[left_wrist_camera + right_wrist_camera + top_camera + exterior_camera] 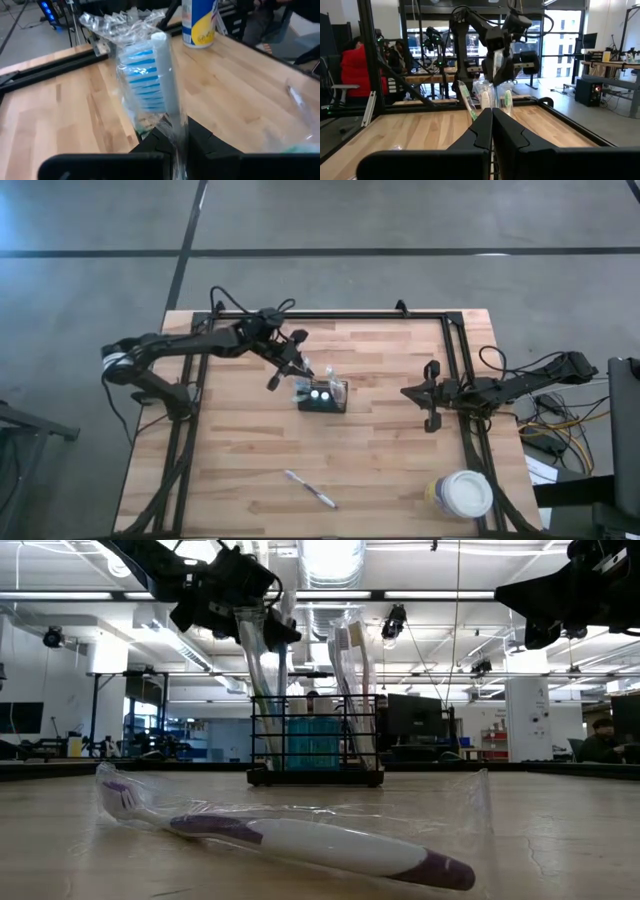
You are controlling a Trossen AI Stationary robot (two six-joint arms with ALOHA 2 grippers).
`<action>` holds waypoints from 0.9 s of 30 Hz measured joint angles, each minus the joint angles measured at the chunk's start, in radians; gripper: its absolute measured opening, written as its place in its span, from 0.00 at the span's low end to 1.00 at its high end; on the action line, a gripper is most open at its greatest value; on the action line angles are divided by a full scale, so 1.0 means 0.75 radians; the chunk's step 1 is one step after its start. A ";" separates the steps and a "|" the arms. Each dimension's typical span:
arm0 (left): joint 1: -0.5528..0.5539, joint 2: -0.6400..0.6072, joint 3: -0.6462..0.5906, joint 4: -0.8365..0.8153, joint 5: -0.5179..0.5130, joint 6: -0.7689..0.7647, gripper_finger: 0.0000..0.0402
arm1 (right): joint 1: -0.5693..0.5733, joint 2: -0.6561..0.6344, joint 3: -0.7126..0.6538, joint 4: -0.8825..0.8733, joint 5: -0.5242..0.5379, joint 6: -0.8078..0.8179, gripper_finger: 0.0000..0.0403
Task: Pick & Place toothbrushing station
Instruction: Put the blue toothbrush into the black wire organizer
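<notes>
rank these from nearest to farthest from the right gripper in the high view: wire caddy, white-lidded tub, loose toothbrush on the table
From the right gripper:
1. Wire caddy, toward the table's middle, on the left arm's side.
2. White-lidded tub, at the near right corner; clearly farther.
3. Loose toothbrush, near the front edge, centre.

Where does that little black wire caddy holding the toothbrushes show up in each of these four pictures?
High view: the black wire caddy sits mid-table, just right of the left pincer.
Low view: centre, behind the wrapped toothbrush.
Left wrist view: not visible.
Right wrist view: centre, past the fingers.
Shared landmark: the left pincer above it.
</notes>
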 joint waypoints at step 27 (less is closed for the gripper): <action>0.007 0.090 -0.061 0.100 0.038 -0.068 0.35 | 0.000 0.000 0.000 0.002 0.001 0.005 0.02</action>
